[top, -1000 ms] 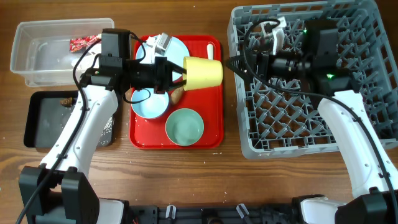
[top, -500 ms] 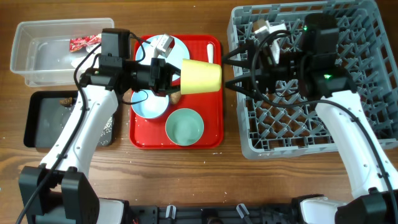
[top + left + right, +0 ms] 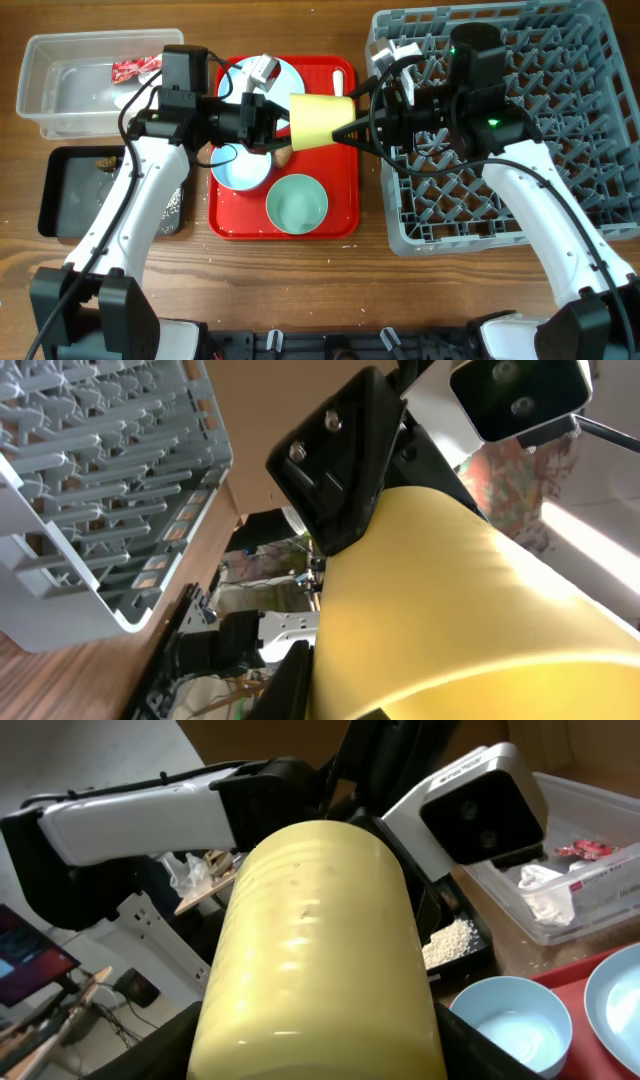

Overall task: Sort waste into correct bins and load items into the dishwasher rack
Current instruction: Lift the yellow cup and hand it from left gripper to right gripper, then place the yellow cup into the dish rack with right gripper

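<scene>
One yellow cup (image 3: pixel 322 120), one light-blue bowl, one green bowl, one clear tub (image 3: pixel 45 105), one black tray (image 3: pixel 55 205), one grey rack (image 3: pixel 440 210)

The yellow cup (image 3: pixel 322 120) is hanging on its side just left of the grey rack (image 3: pixel 560 150). Near it a blue bowl (image 3: pixel 296 203) is sitting upright. A red wrapper (image 3: pixel 135 68) is lying in the clear tub (image 3: pixel 40 95).

On wooden table (image 3: pixel 300 280): clear tub (image 3: pixel 70 95), black tray (image 3: pixel 70 205), red serving tray (image 3: pixel 342 190), grey rack (image 3: pixel 440 212).
</scene>
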Tool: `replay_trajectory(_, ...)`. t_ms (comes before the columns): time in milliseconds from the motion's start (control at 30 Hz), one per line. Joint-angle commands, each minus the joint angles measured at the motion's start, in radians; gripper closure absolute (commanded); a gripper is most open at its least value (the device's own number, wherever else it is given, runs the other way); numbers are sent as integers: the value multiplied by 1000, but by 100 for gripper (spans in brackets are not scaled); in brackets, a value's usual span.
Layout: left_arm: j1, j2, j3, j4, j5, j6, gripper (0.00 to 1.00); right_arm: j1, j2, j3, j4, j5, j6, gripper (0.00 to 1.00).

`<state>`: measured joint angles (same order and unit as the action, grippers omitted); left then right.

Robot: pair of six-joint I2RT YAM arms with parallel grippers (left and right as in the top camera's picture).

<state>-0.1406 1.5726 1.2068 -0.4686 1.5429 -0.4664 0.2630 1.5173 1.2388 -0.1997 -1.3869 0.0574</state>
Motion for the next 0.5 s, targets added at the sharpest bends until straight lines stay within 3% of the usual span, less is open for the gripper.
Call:
replay_trajectory(0, 5, -13, 11, 10, 18, 10, 86, 2, 5, 16, 4, -14, -2, 45)
replay_trajectory(67, 5, -13, 11, 10, 15, 10, 83, 2, 5, 16, 5, -20, -5, 48)
replay_trajectory(133, 5, -13, 11, 9, 16, 9, 96, 2, 5, 16, 21, -20, -5, 49)
replay_trajectory(167, 5, -13, 11, 9, 16, 9, 96, 2, 5, 16, 28, -20, -4, 50)
replay_trajectory(267, 5, -13, 11, 9, 16, 10, 84, 1, 5, 16, 31, -20, -4, 55)
replay_trajectory(467, 5, -13, 11, 9, 16, 10, 82, -43, 5, 16, 10, -25, -2, 54)
